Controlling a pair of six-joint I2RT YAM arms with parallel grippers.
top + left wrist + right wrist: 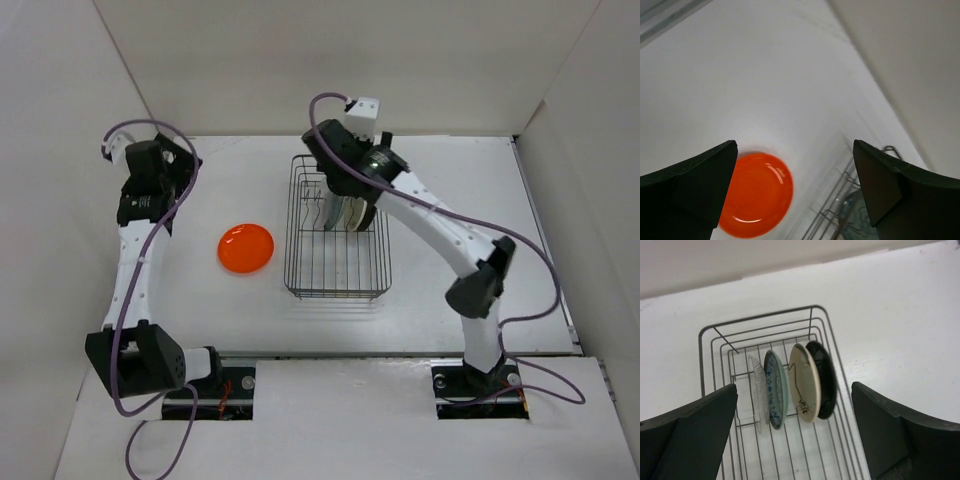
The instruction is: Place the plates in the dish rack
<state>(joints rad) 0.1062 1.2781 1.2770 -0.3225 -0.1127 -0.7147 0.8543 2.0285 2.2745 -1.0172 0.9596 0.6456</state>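
The orange plate lies flat on the white table, left of the dish rack. In the right wrist view, the clear plate, teal patterned plate, cream plate and black plate stand upright between the prongs of the rack. My right gripper is open and empty, held above these plates; from the top it partly hides them. My left gripper is open and empty, raised at the far left, with the orange plate below it.
White walls enclose the table on the left, back and right. The rack's near half holds no plates. In the left wrist view the rack wires and the teal plate show at the lower right.
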